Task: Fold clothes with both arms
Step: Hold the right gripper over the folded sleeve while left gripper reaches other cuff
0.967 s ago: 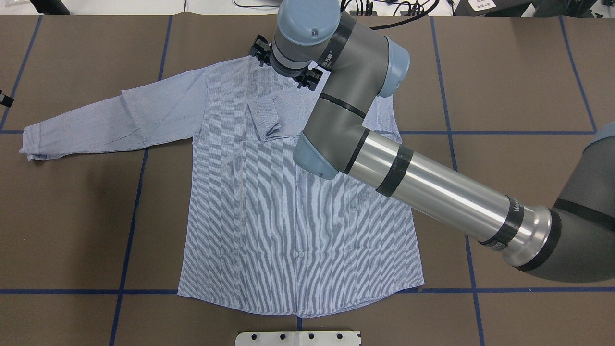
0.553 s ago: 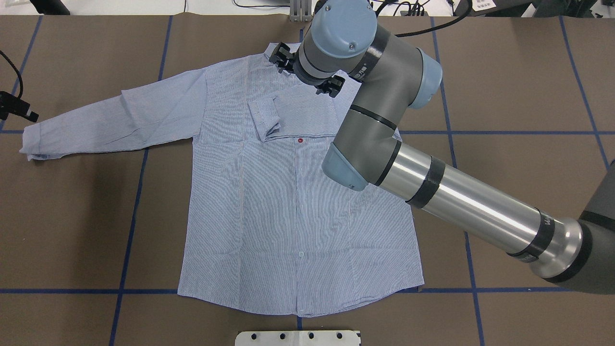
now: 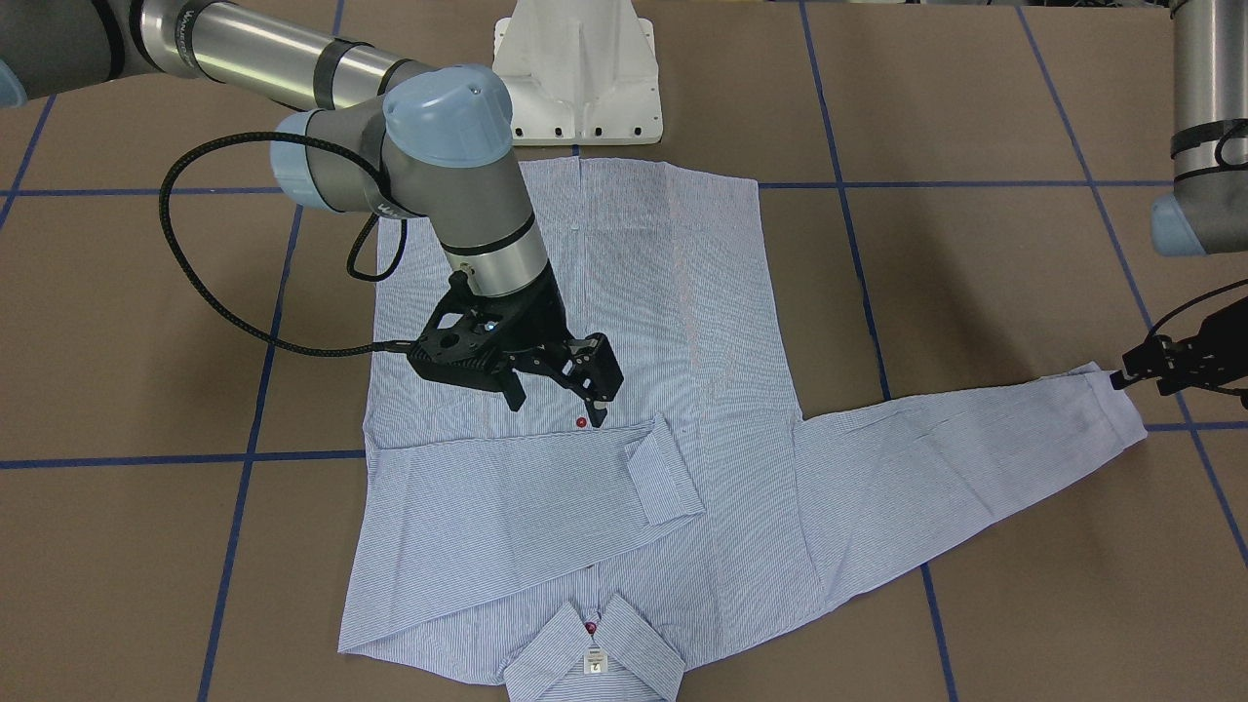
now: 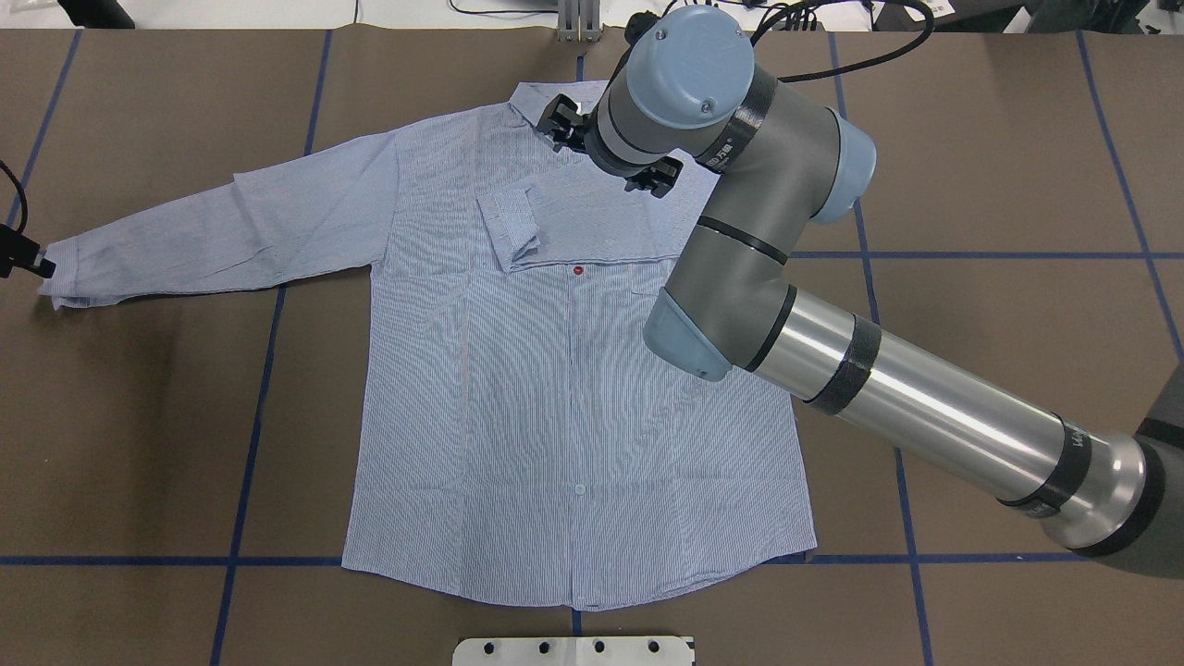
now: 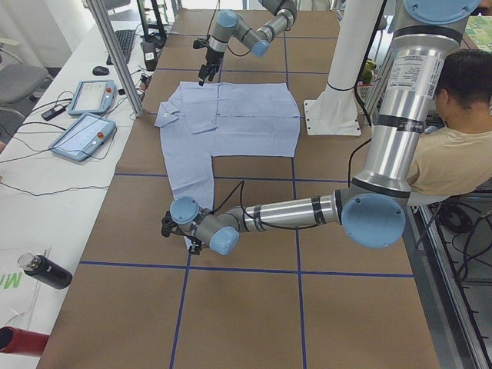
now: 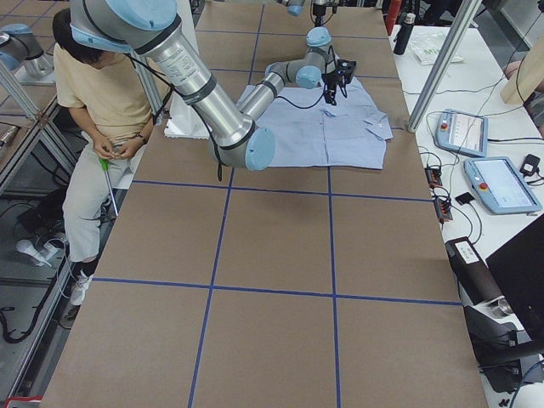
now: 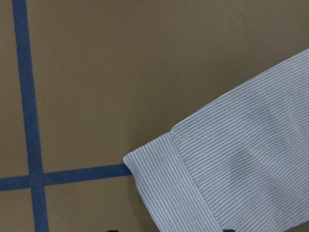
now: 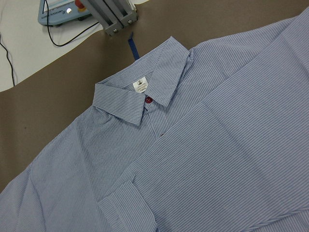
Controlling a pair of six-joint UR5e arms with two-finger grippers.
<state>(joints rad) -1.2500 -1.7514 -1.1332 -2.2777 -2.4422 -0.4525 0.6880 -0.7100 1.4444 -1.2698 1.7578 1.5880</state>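
Observation:
The light blue striped shirt [image 4: 518,398] lies flat and face up, collar [image 8: 140,96] at the table's far side. One sleeve [image 3: 507,507] is folded across the chest, its cuff [image 3: 663,473] near a red button. The other sleeve [image 3: 955,448] stretches out sideways. My right gripper [image 3: 556,400] hangs open and empty well above the chest, beside the folded sleeve's edge. My left gripper [image 3: 1123,378] hovers at the outstretched sleeve's cuff [image 7: 193,183]. Its dark tips show far apart at the left wrist view's bottom edge, so it is only partly shut, with the cuff between them but not yet gripped.
The white pedestal base [image 3: 577,78] stands at the robot's edge of the brown, blue-taped table [image 4: 971,185]. An aluminium post [image 8: 116,17] and teach pendants [image 5: 84,131] sit beyond the collar side. A seated person [image 5: 453,146] is beside the base.
My right arm has swung to the right, away from the folded cuff, uncovering the red button. My left gripper has come in at the left edge, down to the outstretched cuff.

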